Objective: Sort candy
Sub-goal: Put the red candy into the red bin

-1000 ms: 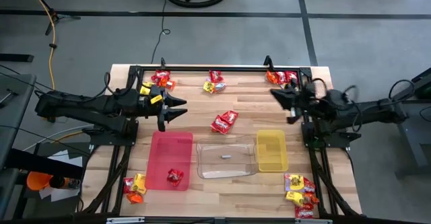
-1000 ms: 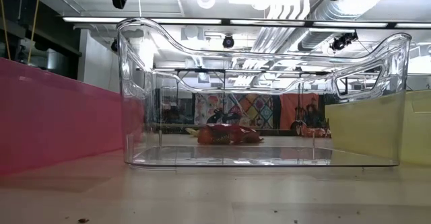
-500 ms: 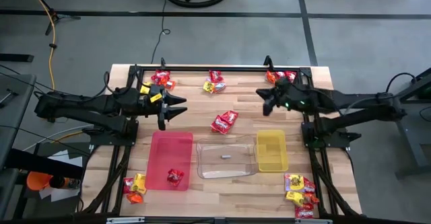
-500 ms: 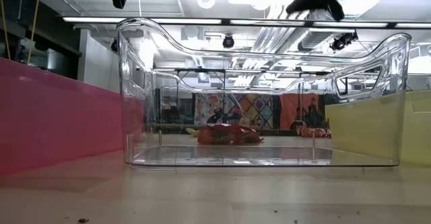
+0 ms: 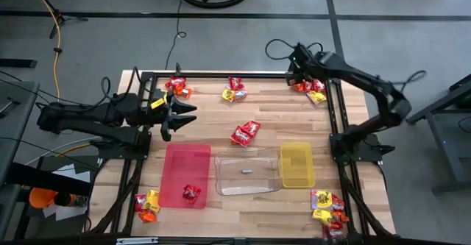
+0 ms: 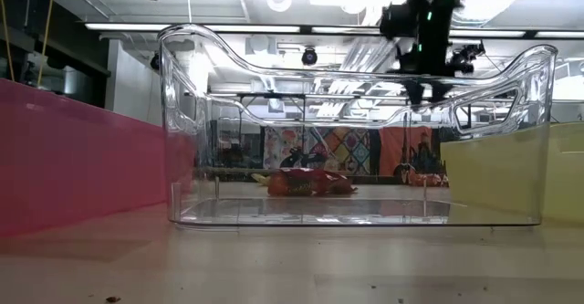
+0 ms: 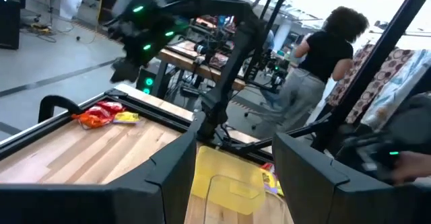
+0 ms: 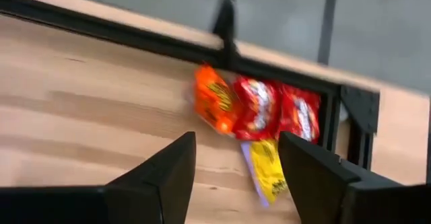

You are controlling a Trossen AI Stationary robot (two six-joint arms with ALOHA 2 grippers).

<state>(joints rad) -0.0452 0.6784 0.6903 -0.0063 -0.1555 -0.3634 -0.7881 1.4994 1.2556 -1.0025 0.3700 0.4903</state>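
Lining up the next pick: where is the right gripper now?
In the high view the right gripper hangs open over the table's far right corner, right beside the candy pile there; the yellow tray sits well nearer the front.

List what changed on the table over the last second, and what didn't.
The right gripper swung from beside the table's right edge up to the far right corner, over the candy pile there, and opened; nothing is in it. The left gripper shifted slightly toward the near side and stayed open. The red tray, clear tray, yellow tray and other candy did not move.
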